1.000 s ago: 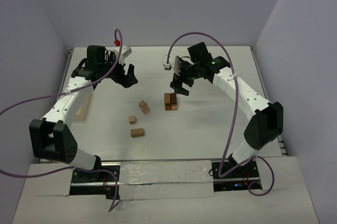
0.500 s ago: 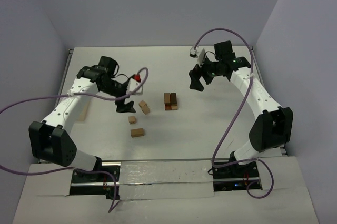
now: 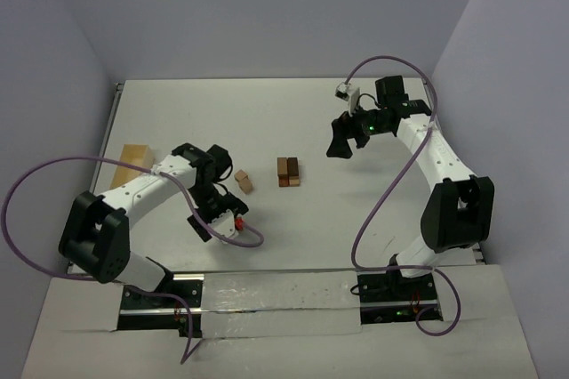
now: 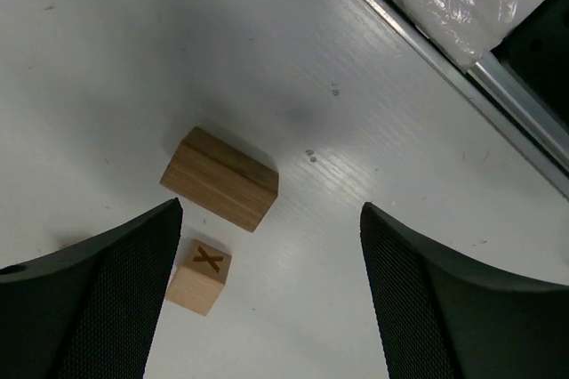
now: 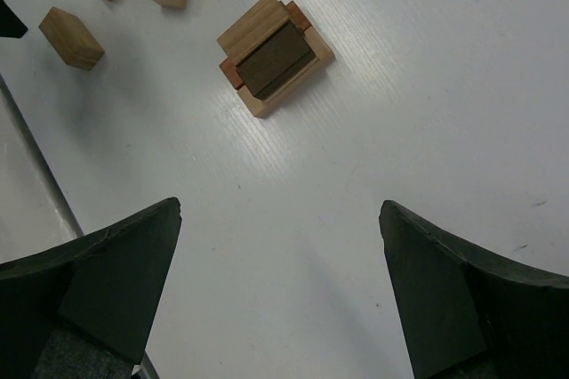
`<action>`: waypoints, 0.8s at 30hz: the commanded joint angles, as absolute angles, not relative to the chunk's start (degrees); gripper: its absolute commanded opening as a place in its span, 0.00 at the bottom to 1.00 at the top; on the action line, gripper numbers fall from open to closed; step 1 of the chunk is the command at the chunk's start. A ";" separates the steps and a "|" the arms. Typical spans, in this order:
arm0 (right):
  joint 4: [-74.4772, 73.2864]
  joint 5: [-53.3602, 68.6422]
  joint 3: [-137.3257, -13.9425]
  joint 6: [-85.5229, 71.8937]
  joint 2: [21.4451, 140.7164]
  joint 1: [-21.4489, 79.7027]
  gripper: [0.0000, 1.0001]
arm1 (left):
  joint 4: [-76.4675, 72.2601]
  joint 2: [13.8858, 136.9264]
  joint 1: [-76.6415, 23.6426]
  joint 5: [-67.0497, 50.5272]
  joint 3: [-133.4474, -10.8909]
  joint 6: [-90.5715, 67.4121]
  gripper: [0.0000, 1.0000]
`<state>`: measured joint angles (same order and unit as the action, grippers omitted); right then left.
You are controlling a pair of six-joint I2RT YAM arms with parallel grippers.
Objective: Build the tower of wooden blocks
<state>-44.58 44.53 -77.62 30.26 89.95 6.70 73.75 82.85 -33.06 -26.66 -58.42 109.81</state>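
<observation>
**A cube beside the jaw and a skewed brick threaten the pick**

The left gripper (image 4: 269, 208) hangs low over the near part of the table (image 3: 356, 219). Its jaws are spread wide and grasp nothing. A tan brick (image 4: 220, 179) lies flat just ahead of the gap. An X-marked cube (image 4: 199, 277) sits just beside the inner face of the left finger, close to the brick.

The first risk is that cube. If the gripper comes straight down, the finger could land on it or nudge it into the brick. Either would spoil the pinch.

The second risk is the brick's angle, because it lies skew to the line between the jaws. A squeeze without turning the wrist would probably catch its corners, so it could spin or pop free.

A loop of the left arm's purple cable (image 3: 252, 238) also sits near the table, and a swing toward the middle might drag it.

The tower (image 3: 287, 172) stands mid-table, well apart from both arms. In the right wrist view it shows a tan brick beside a dark brown one, with reddish edges below. How many layers it has is hard to tell from above. Its pieces look only loosely aligned, so a brick set down off-centre or pushed sideways could shove them apart.

The right gripper (image 5: 280, 208) hovers high to the tower's right, fully spread and holding nothing. From there it cannot steady the stack. More loose blocks (image 5: 73, 38) lie between the tower and the left arm, in the path of any low carry.
</observation>
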 commanded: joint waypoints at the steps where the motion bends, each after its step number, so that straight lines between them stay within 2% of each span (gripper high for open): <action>1: -46.22 47.25 -78.98 30.80 90.40 6.68 1.00 | 73.24 87.89 -35.35 -25.94 -62.65 128.10 0.87; 9: -46.97 50.26 -77.54 32.59 88.83 6.59 1.00 | 67.49 91.15 -36.94 -23.68 -61.79 132.65 0.90; 24: -48.16 52.18 -76.94 33.57 89.27 6.45 1.00 | 59.86 91.35 -38.23 -18.96 -57.11 139.50 0.91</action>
<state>-47.24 50.38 -77.25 32.74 90.26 6.70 62.09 91.85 -37.80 -19.71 -58.50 112.97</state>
